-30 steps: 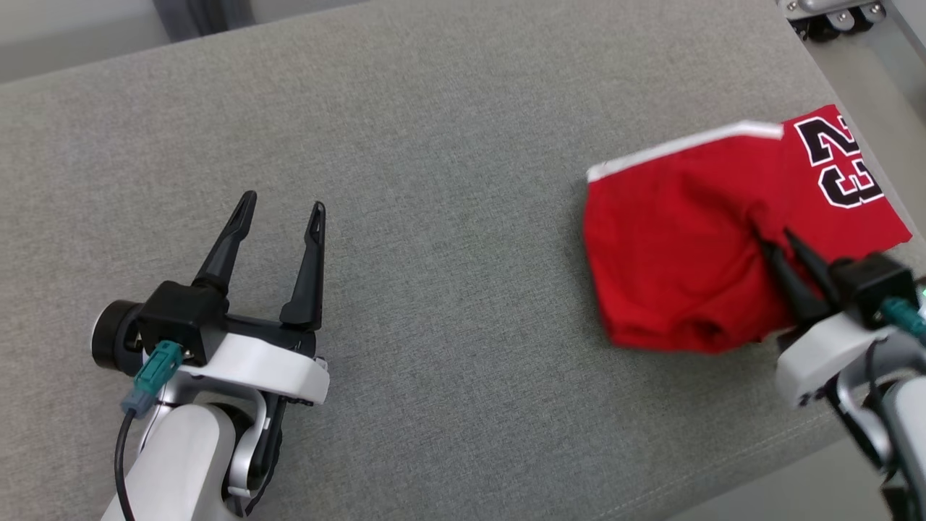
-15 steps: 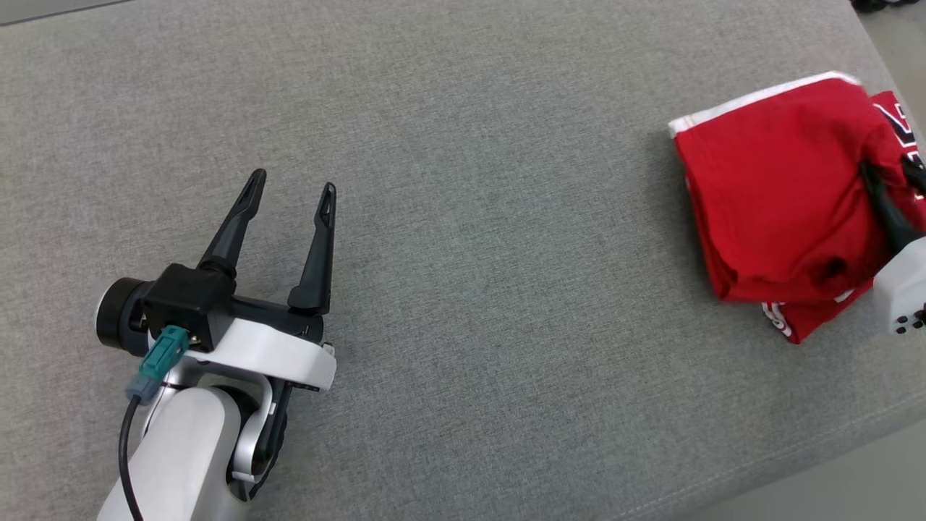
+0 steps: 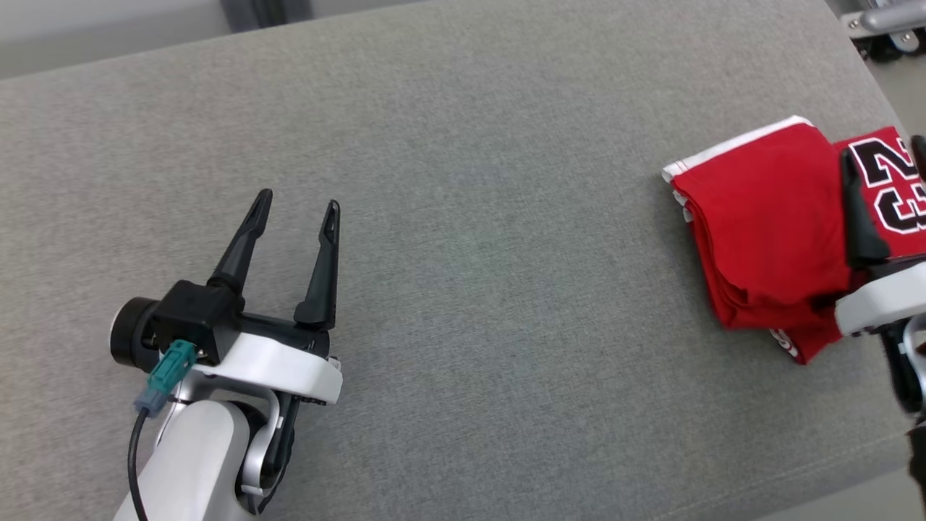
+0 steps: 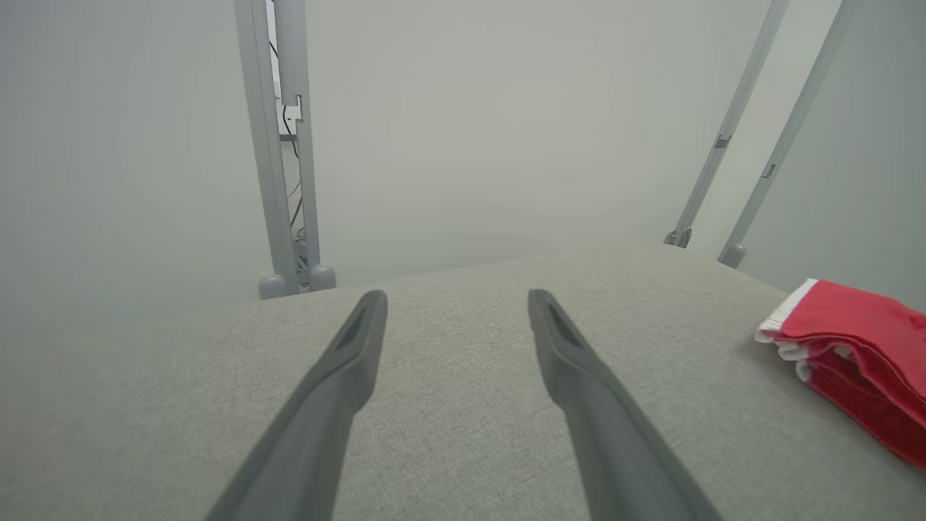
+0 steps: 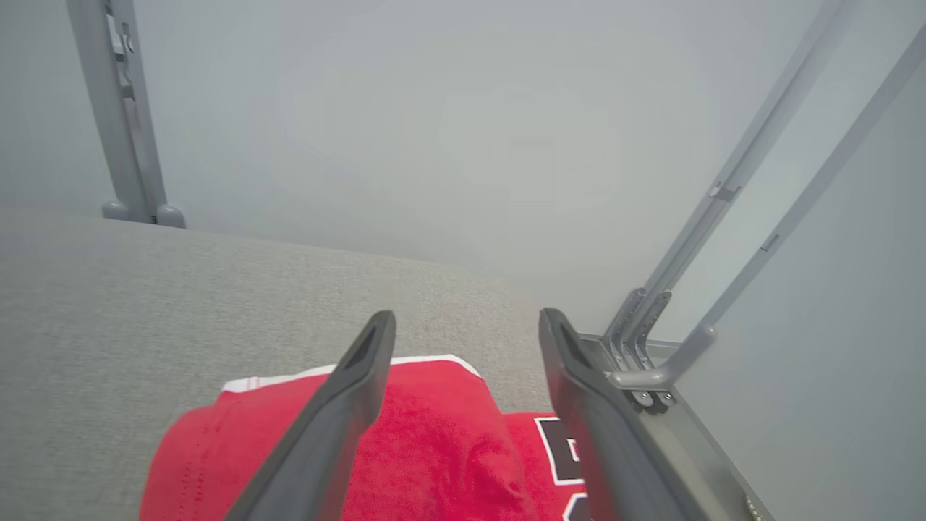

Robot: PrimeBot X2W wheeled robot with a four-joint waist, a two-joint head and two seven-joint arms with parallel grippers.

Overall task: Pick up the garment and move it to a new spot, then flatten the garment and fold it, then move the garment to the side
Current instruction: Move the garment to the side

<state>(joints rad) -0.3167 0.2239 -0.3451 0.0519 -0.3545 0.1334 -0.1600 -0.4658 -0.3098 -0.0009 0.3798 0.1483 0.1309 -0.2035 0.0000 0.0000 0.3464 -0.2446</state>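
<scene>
The garment is a red jersey with white trim and a black number; it lies folded in a thick stack at the right end of the grey table. My right gripper hovers over the garment's right part, open, with nothing between its fingers. The right wrist view shows the right gripper spread above the red cloth of the garment. My left gripper rests open over bare table at the lower left, far from the garment. In the left wrist view the left gripper points across the table, the garment at the right.
The table's right edge runs close beside the garment, with a metal frame just past it. An upright metal post stands behind the table's far edge. A wheeled base shows at the top right.
My right gripper has gone from shut on the red cloth to open, and the garment now lies loose on the table. The head camera shifted. The left arm has moved slightly.
</scene>
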